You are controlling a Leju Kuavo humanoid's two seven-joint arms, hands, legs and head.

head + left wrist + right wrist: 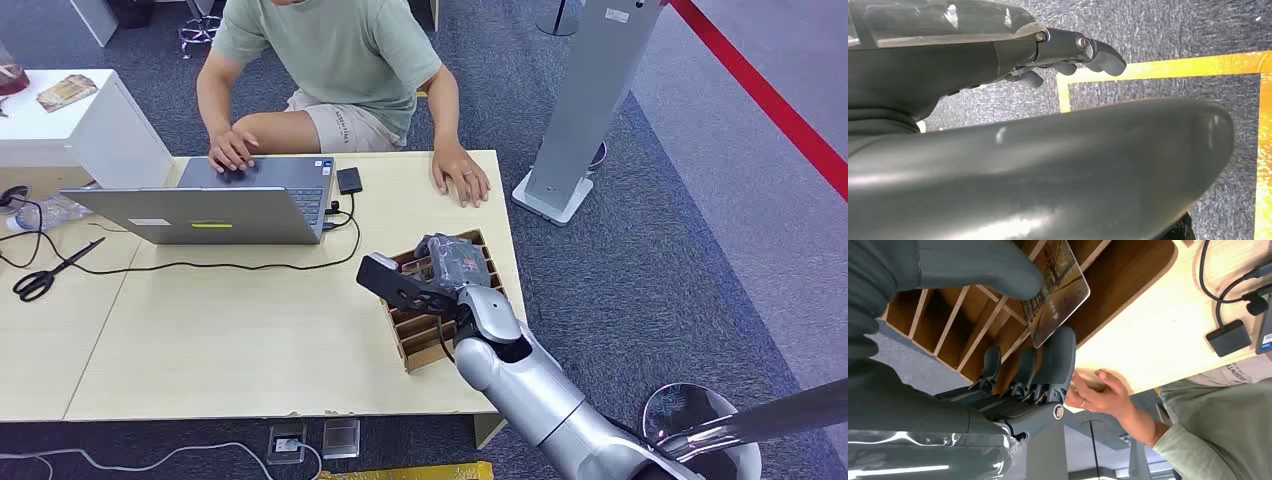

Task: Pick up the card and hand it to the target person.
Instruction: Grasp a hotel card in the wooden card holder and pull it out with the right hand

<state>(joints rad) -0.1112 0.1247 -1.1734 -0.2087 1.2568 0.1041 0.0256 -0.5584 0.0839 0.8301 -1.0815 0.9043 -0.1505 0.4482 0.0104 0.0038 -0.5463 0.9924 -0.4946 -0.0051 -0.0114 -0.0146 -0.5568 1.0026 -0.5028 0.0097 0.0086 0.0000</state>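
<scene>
- Here, the right hand (1013, 340) pinched the card (1055, 292) between thumb and fingers, just above the wooden slotted holder (425, 330) on the table (230, 340).
- The left hand (1068, 55) hung over carpet, fingers open, holding nothing.
- The person's hand (461, 172) rested flat on the table beyond the holder.

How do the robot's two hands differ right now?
The right hand reaches over the wooden card rack on the table, pinching a card between thumb and fingers. The left hand holds nothing, its fingers open over grey carpet with yellow floor tape. Both are dark grey.
</scene>
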